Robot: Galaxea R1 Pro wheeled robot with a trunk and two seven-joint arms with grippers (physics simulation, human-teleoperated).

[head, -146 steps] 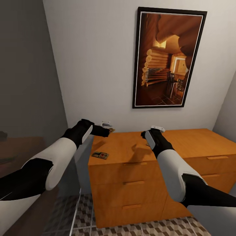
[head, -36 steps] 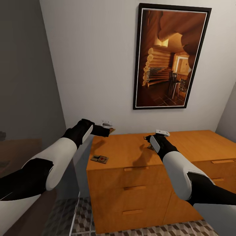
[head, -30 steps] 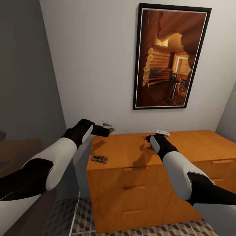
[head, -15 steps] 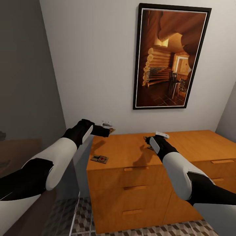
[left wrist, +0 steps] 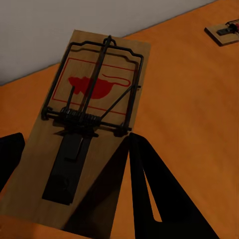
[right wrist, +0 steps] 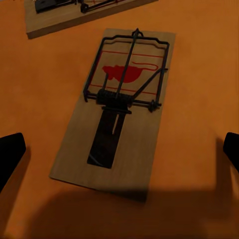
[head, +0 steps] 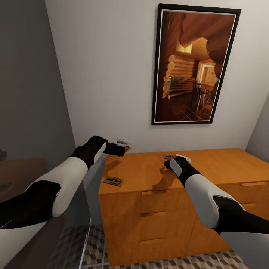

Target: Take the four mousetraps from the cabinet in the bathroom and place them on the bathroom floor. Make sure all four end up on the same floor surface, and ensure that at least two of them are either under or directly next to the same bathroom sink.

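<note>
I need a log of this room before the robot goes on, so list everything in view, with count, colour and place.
Low wide orange-brown wooden cabinet: one, against the white wall.
Small flat brown wooden mousetraps with dark wire: apparently four, three on the cabinet top; one near the front left edge, one held above the back left corner, one under the right gripper with another just beyond it.
Black-framed picture of a log cabin: one, brown and orange, on the wall above the cabinet.
Cube-patterned tile floor: brown, beige and white, below the cabinet.
Left gripper: black, holding the back left mousetrap.
Right gripper: black, open over its mousetrap.
</note>
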